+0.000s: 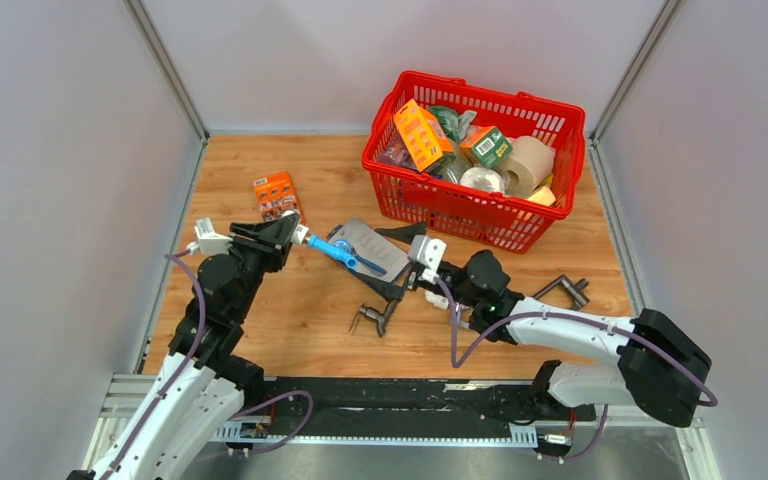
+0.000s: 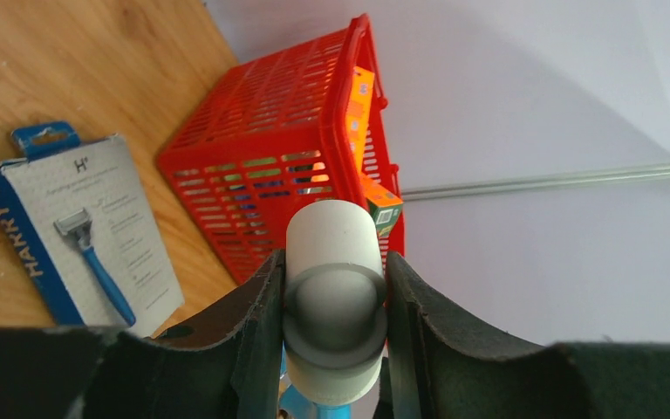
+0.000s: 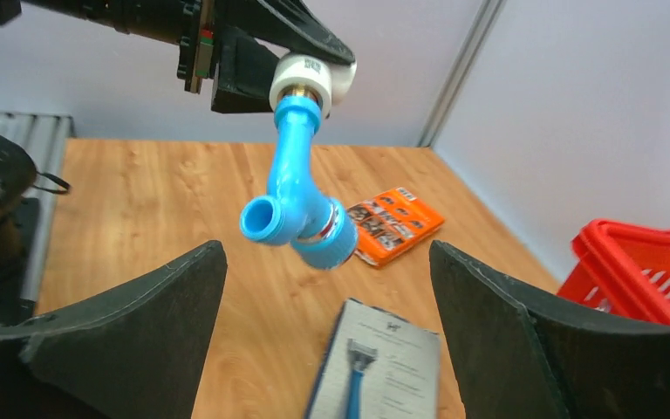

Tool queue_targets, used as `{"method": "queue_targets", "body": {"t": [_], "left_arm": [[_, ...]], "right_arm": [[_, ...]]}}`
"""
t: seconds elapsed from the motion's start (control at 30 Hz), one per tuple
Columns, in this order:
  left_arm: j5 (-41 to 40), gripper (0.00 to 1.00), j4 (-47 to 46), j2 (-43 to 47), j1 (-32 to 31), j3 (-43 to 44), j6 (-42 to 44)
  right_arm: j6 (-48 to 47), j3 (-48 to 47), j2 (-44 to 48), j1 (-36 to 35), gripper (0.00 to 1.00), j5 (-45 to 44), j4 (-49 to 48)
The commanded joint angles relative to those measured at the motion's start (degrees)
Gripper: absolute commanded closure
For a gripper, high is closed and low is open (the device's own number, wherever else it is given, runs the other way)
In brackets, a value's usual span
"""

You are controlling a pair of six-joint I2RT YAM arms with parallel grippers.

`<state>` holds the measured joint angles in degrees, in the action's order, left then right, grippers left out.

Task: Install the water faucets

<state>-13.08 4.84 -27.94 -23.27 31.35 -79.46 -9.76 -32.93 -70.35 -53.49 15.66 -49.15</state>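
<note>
The left gripper (image 2: 333, 262) is closed on the white end fitting (image 3: 310, 80) and holds the light-blue faucet (image 3: 292, 201) in the air above the wooden table (image 1: 260, 320). The faucet hangs from the fitting, just between the fingers of the right gripper (image 3: 327, 246), which stand wide apart and touch nothing.

I judge that the step in hand is to take the blue body with the right gripper, so the two parts can be turned together. To do it well, the right fingers should close on the straight tube or the bend, not on the round cap, because the smooth, shiny plastic may slip there. The left hold must be firm, and the turning should follow the axis of the fitting.

The fitting is a short, matt white cylinder. A thin brass-coloured ring shows where the blue tube enters it. The side mouth of the faucet is round and open, and its rim seems smooth. The finger pads are dark and a little rough. A cardboard razor pack (image 3: 384, 358) lies flat under the faucet.
</note>
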Motion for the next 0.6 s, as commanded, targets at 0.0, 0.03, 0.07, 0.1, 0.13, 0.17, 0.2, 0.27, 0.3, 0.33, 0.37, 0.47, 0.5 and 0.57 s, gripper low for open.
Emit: {"method": "queue_targets", "body": {"t": [0.0, 0.03, 0.07, 0.1, 0.13, 0.17, 0.2, 0.27, 0.3, 0.33, 0.37, 0.47, 0.5, 0.57], "left_arm": [[5.5, 1.00, -1.7, -2.9, 0.0, 2.1, -4.2], [6.6, 1.00, -2.2, -3.2, -0.1, 2.1, -4.4], [6.9, 1.00, -3.2, -4.0, -0.1, 2.2, -4.4], [7.7, 1.00, -3.8, -4.1, 0.0, 2.2, -4.5], [7.8, 1.00, -4.4, -4.5, -0.1, 2.2, -4.6], [8.1, 1.00, -4.5, -4.7, -0.1, 2.3, -4.6], [8.2, 1.00, -4.6, -4.8, -0.1, 2.2, -4.6], [8.2, 1.00, -4.5, -4.8, -0.1, 2.2, -4.6], [8.3, 1.00, -4.5, -4.7, -0.1, 2.1, -4.6], [8.6, 1.00, -6.1, -4.7, -0.1, 2.1, -4.5], [8.8, 1.00, -6.3, -4.7, -0.1, 2.0, -4.4], [9.7, 1.00, -8.4, -4.6, -0.1, 1.5, -3.7], [9.8, 1.00, -9.6, -4.5, -0.1, 0.9, -3.5], [10.1, 1.00, -12.5, -3.9, -0.1, -0.4, -3.3]], "right_arm": [[-17.9, 0.1, 0.4, -2.3, 0.09, -2.9, -3.4], [-18.9, -0.5, -0.1, -3.0, 0.09, -3.3, -3.2], [-19.4, -1.2, -1.0, -3.6, 0.10, -3.9, -3.7], [-19.5, -1.5, -2.1, -4.0, 0.11, -3.5, -4.0], [-19.5, -2.1, -2.9, -4.2, 0.12, -3.2, -4.4], [-19.5, -2.7, -3.9, -4.6, 0.14, -3.3, -4.6], [-19.6, -3.2, -4.8, -4.9, 0.15, -2.8, -4.9], [-19.9, -4.1, -6.7, -5.5, 0.18, -2.7, -5.4], [-19.7, -4.6, -7.4, -5.7, 0.19, -2.4, -5.3], [-19.3, -5.1, -8.3, -5.8, 0.20, -2.3, -5.4], [-18.7, -5.6, -9.2, -5.7, 0.23, -2.3, -5.7], [-15.1, -6.6, -10.7, -5.8, 0.34, -2.6, -7.6], [-13.8, -6.9, -11.1, -5.7, 0.39, -2.6, -8.0], [-9.9, -8.0, -11.9, -5.7, 0.53, -2.4, -8.2]]}}
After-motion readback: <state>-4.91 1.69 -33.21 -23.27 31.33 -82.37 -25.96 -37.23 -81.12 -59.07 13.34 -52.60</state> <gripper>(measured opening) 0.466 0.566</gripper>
